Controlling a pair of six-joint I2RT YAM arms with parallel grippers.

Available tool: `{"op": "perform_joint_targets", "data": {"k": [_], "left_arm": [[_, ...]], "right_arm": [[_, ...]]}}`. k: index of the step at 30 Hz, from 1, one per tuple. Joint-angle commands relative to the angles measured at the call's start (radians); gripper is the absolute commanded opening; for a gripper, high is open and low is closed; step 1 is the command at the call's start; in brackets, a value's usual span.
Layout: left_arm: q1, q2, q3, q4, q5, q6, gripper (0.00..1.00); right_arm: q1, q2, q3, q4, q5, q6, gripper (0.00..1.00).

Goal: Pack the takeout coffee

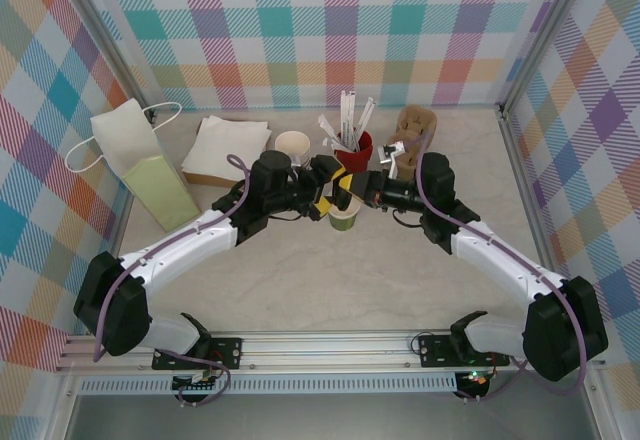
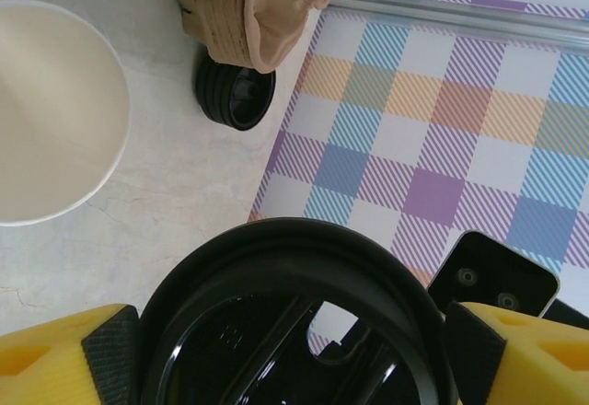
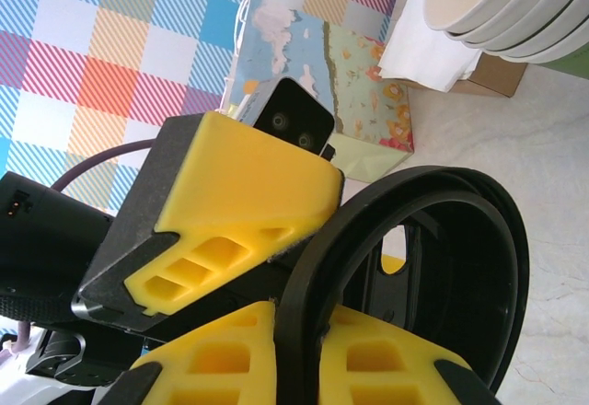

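— Gripper report, left to right: my left gripper is spread wide, its pads pressed on opposite sides of the black lid. My right gripper is nearly closed, pinching that lid's rim edge-on.

— Where's the cup itself?

— The olive-green cup stands upright mid-table just under both grippers, long axis vertical, mouth up. The lid's hollow side faces my right wrist camera. From above I can't tell whether it touches the cup.

— Room to move?

— A white paper bag lies near the left frame rail, then napkins, both well apart from the cup. Behind the grippers, a cream-white paper cup, the red cup of stirrers and a brown pulp carrier stand close. The near half of the table is bare between the arms.

— Anything hidden?

— The lid is cut off at the bottom of the left wrist view, and my right fingers cover part of it in the right wrist view. From above, the grippers cover the cup's far rim. A stack of black lids is partly covered by the carrier.
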Motion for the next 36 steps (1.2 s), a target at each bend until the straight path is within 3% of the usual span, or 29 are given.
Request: {"op": "perform_joint_targets", "data": {"k": [1,14,22,36], "left_arm": [[-0.007,0.005,-0.016,0.058,0.018,-0.02,0.85],[-0.009,0.003,-0.023,0.083,0.018,-0.042,0.7],[-0.009,0.001,-0.013,0.09,0.029,-0.053,0.78],[-0.014,0.004,0.01,0.117,0.053,-0.076,0.81]], "right_arm": [[0.008,0.002,0.008,0.06,0.0,0.01,0.08],[0.015,0.008,-0.003,0.064,0.016,0.024,0.08],[0.022,0.015,-0.006,0.071,0.021,0.027,0.07],[0.028,0.034,-0.01,0.089,0.023,0.027,0.07]]}}
